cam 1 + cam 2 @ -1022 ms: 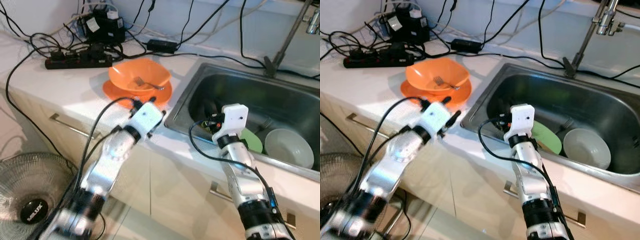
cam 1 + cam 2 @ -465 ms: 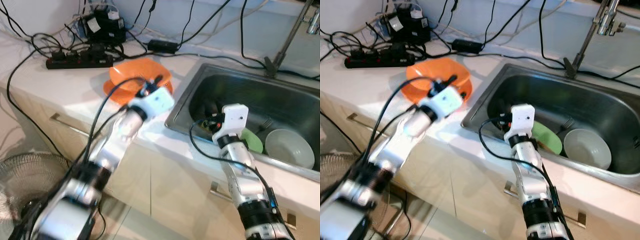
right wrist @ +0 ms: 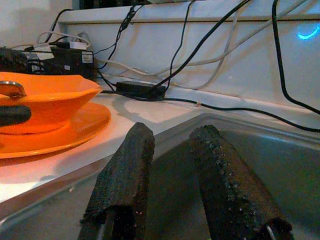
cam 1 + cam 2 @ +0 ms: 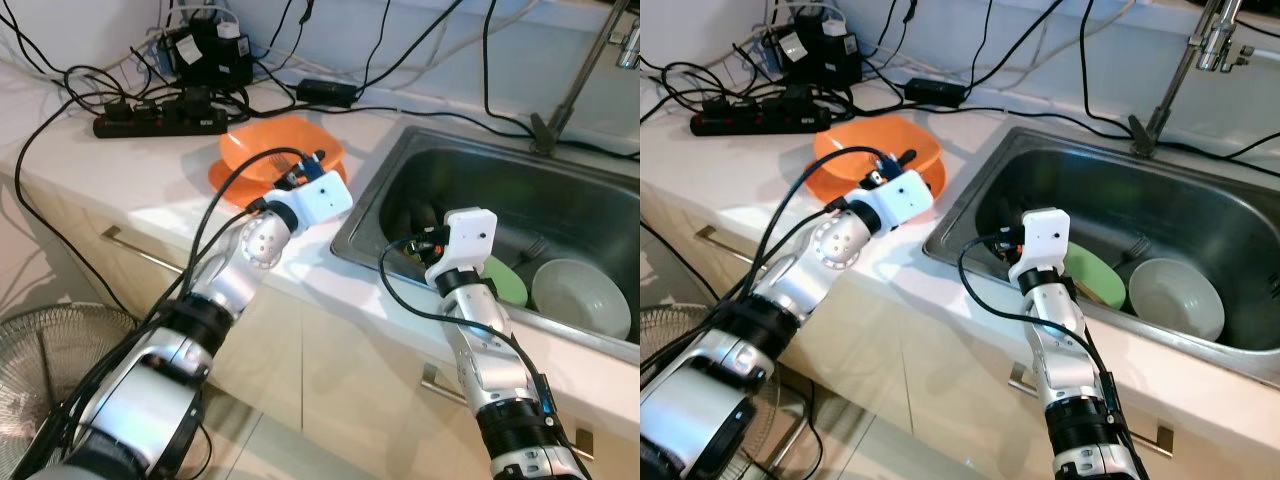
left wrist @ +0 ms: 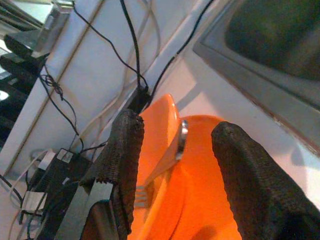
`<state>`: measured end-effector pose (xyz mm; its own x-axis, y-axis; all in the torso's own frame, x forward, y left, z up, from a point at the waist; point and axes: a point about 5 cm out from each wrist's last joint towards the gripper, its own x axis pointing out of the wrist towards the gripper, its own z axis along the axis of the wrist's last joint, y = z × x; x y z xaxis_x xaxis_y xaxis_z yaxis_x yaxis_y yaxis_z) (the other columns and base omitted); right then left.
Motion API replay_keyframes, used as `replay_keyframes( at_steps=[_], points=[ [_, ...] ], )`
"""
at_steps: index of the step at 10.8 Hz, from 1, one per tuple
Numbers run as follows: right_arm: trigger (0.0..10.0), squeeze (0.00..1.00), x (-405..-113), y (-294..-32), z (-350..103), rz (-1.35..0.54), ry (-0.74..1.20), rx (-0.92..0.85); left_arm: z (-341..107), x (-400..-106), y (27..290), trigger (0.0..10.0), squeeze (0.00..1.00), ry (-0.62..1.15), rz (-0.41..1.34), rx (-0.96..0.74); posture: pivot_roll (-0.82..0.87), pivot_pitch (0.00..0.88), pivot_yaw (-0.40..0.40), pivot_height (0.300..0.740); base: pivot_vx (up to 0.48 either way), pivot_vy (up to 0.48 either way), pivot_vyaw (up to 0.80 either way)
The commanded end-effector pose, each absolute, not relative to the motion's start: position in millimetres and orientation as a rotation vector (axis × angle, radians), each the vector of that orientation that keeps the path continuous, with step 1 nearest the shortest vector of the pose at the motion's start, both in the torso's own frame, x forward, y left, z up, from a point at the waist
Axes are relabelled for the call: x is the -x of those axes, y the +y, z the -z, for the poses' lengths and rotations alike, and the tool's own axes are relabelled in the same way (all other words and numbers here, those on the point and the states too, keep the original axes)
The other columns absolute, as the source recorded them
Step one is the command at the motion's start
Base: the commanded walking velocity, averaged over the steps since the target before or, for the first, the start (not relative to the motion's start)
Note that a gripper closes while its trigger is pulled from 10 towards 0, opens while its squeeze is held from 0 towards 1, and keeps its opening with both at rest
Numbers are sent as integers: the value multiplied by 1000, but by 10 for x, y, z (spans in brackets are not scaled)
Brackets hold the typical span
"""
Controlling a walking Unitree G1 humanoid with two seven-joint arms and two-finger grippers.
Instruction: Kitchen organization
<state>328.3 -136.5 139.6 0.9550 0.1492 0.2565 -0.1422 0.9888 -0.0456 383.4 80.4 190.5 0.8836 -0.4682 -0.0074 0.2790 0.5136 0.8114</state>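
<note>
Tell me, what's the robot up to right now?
Left gripper open at the orange bowl, fingers either side of the fork. Right gripper open, empty, at the sink rim. Cables on the counter behind.
</note>
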Motion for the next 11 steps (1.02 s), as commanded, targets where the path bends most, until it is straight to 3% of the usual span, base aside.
replay_keyframes(
  at_steps=[1,2,11],
  points=[
    [10000,0,-3295,-1381,-1395,-140,-252,26,-1946,-3848,764,10000,0,-240,459,-947,172,7,-7,740,0,0,0],
    [10000,0,-3293,-1376,-1396,-141,-252,26,-1945,-3864,761,0,0,-240,453,-950,172,7,-7,740,0,0,0],
    [10000,0,-3274,-1281,-1368,-161,-241,10,-1892,-3870,728,0,0,-247,442,-988,172,6,-10,740,0,0,0]
  ],
)
